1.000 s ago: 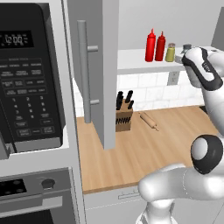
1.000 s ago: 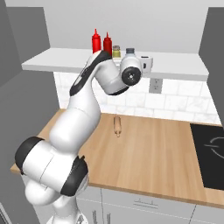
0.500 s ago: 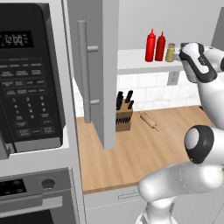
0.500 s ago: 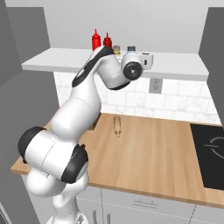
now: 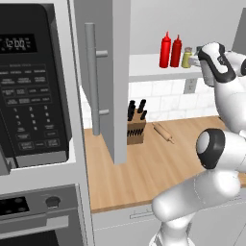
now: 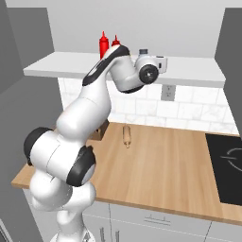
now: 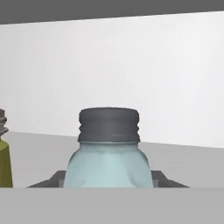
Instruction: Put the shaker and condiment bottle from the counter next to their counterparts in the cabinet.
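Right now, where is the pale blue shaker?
The pale blue shaker sits in the gripper at cabinet shelf height, beside the yellow-green shaker.

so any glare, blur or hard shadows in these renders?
Left base view: flat even light, soft shade under the cabinet shelf, no glare. Right base view: the same, sharp throughout. Hand view: the shaker is close and slightly soft-edged, pale back wall nearly washed out.

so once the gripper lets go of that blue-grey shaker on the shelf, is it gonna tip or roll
Probably not. The shaker is squat and stands upright, its body wider than its dark cap, so it should sit steadily on the shelf board. Its glassy sides look smooth and rigid, possibly slippery. Knocked over, the round body would likely roll toward the yellow-green shaker.
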You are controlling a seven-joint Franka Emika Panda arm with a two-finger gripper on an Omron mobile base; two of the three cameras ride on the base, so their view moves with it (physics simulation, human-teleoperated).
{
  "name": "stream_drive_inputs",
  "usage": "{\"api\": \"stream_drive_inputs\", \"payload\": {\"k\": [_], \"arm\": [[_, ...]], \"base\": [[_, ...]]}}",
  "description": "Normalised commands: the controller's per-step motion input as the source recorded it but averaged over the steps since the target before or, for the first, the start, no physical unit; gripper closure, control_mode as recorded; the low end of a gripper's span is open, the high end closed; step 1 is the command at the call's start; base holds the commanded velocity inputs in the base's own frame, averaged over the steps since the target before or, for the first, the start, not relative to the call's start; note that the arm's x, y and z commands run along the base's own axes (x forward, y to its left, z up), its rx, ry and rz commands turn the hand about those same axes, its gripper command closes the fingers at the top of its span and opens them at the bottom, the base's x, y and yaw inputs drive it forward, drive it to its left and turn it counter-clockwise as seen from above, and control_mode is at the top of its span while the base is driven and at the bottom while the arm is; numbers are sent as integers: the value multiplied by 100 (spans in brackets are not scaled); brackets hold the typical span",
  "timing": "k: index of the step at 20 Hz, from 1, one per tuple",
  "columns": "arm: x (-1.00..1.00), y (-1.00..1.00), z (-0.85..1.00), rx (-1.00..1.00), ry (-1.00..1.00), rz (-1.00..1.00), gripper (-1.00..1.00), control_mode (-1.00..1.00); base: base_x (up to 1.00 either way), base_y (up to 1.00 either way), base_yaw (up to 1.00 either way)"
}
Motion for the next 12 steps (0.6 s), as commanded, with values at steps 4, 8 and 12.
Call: {"api": "stream_drive_inputs", "payload": {"k": [4, 8, 12], "arm": [[30, 0, -48, 0, 0, 0, 100, -100], [20, 0, -52, 0, 2, 1, 100, -100], [5, 0, -53, 0, 2, 3, 100, -100]], "base": [[0, 0, 0], [0, 0, 0], [0, 0, 0]]}}
